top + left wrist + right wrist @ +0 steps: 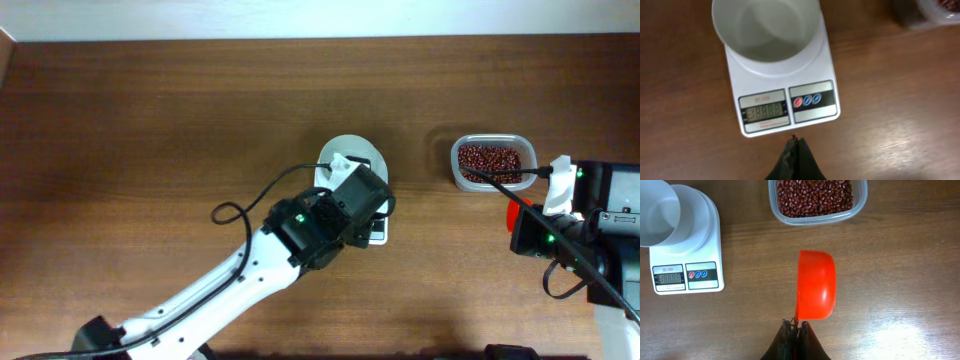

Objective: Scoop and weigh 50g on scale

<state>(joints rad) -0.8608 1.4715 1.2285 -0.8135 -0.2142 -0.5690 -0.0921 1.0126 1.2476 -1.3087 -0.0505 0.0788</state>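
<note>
The white scale carries a round white bowl with nothing in it, and its grey display is lit. My left gripper hangs shut and holds nothing, just in front of the scale's near edge. In the overhead view the left arm covers most of the scale. The red-brown beans fill a clear tub to the right of the scale. My right gripper is shut on the handle of an orange-red scoop, held above the table short of the tub; no beans show on it.
Bare brown wooden table lies all around. In the overhead view the tub of beans sits right of the bowl, and the scoop peeks out beside the right wrist. A cable loops off the left arm.
</note>
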